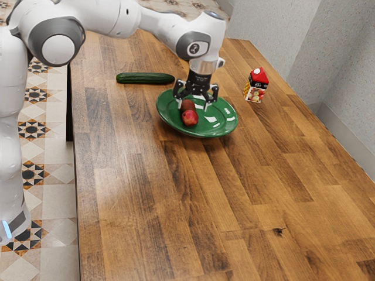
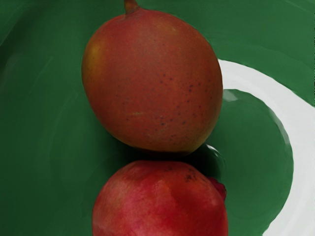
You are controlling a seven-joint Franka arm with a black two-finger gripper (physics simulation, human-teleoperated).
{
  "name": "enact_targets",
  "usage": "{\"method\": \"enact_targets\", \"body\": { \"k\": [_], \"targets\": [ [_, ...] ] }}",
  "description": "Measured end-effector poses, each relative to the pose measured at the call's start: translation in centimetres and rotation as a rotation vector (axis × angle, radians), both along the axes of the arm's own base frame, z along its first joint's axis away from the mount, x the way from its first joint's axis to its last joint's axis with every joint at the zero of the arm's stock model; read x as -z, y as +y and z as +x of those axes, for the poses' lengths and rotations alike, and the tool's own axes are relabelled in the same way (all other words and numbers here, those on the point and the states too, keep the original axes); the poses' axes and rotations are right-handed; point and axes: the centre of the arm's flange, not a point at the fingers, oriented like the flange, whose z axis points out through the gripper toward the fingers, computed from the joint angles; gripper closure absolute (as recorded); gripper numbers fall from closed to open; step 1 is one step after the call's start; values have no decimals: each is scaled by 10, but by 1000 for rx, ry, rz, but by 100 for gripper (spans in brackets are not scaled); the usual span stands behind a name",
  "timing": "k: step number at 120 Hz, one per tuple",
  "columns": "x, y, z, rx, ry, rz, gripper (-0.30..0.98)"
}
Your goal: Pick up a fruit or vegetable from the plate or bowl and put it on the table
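My gripper (image 1: 193,104) stands open, pointing down over the green plate (image 1: 220,130), its fingers spread wide with the reddish-brown mango (image 1: 187,105) low between them. Beside the mango, toward the exterior view's bottom, lies a red pomegranate (image 1: 190,118) on the same plate. In the wrist view the mango (image 2: 152,83) has its stem showing, and the pomegranate (image 2: 160,201) is right next to it, both over the green plate (image 2: 44,118). Whether either finger touches the mango, I cannot tell.
A dark green cucumber (image 1: 145,78) lies on the wooden table (image 1: 176,216), off the plate toward the exterior view's left. On the plate's other side stands a small red-topped carton (image 1: 256,85), near the table's far edge.
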Motion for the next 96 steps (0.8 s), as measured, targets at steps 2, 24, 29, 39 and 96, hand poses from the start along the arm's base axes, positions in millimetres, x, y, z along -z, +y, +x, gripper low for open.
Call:
{"method": "enact_targets", "body": {
  "k": [2,24,29,39,96],
  "targets": [
    [1,0,0,0,-1,-1,0],
    [8,0,3,4,-10,-10,0],
    [10,-2,4,7,-11,-12,0],
    [13,-3,5,11,-12,-13,0],
    [24,4,-2,15,-3,-33,0]
  ]
}}
